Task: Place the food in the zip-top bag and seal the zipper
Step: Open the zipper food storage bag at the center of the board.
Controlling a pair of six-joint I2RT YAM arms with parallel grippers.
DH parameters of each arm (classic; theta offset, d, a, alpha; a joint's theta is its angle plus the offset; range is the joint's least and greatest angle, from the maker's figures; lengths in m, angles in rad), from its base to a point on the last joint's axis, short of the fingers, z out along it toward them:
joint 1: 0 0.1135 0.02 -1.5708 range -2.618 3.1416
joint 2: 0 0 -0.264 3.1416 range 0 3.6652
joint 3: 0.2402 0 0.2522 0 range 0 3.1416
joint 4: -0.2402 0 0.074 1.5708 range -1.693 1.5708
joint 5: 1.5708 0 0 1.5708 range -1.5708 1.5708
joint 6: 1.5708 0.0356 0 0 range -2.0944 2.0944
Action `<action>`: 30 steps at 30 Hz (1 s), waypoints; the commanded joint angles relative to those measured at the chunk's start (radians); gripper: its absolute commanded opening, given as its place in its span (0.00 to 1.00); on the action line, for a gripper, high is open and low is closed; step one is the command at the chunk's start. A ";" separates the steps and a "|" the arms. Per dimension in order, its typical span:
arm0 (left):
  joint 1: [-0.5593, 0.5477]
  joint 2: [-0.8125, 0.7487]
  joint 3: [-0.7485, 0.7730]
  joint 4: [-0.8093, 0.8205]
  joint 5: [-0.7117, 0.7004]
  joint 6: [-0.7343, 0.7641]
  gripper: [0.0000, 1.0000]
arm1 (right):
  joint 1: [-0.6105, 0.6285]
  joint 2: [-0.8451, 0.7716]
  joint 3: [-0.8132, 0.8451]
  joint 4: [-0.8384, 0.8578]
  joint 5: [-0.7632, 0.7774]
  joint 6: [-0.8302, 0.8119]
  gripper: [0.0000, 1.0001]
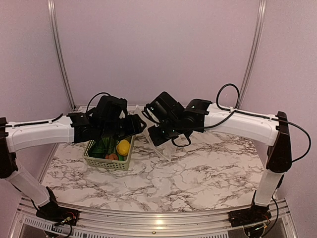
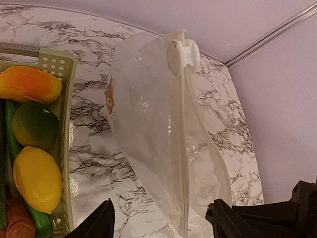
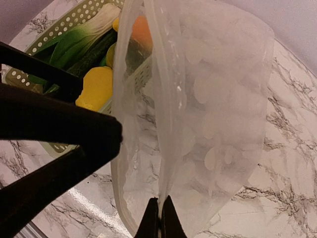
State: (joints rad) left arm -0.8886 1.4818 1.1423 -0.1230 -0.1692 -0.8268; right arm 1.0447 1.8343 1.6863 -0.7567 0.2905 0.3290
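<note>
The clear dotted zip-top bag (image 3: 218,99) hangs above the table, held up by my right gripper (image 3: 160,218), which is shut on the bag's edge. The zipper (image 2: 184,148) runs down the bag, with a white slider (image 2: 182,52) at its far end. My left gripper (image 2: 161,213) is open, its fingers either side of the bag's near end without touching it. The food lies in the pale green basket (image 1: 101,161): lemon (image 2: 37,178), orange piece (image 2: 27,84), a green round one (image 2: 34,124), a reddish-brown one (image 2: 17,223), and bok choy (image 3: 79,37).
The basket (image 2: 62,64) stands just left of the bag on the marble table (image 1: 198,173). Both arms meet over the table's middle, well clear of the purple back wall (image 1: 158,49). My left gripper's black body (image 3: 49,124) fills the left of the right wrist view.
</note>
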 commanded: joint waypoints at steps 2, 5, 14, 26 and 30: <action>-0.005 0.088 0.087 -0.076 -0.034 -0.042 0.68 | -0.005 -0.007 0.030 0.054 -0.034 0.039 0.00; -0.011 0.144 0.153 -0.136 -0.035 -0.042 0.68 | -0.005 -0.009 0.031 0.062 -0.034 0.050 0.00; -0.038 0.205 0.264 -0.339 -0.175 -0.112 0.57 | -0.005 -0.016 0.038 0.046 0.007 0.072 0.00; -0.039 0.171 0.214 -0.285 -0.164 -0.100 0.17 | -0.005 -0.042 0.089 -0.043 0.165 0.048 0.00; -0.046 0.135 0.171 -0.085 -0.052 -0.053 0.08 | -0.008 -0.043 0.079 -0.042 0.210 0.041 0.00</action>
State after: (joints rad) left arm -0.9234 1.6718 1.3582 -0.3775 -0.3164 -0.9260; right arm 1.0439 1.8271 1.7359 -0.7700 0.4206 0.3874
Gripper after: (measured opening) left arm 0.111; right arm 0.004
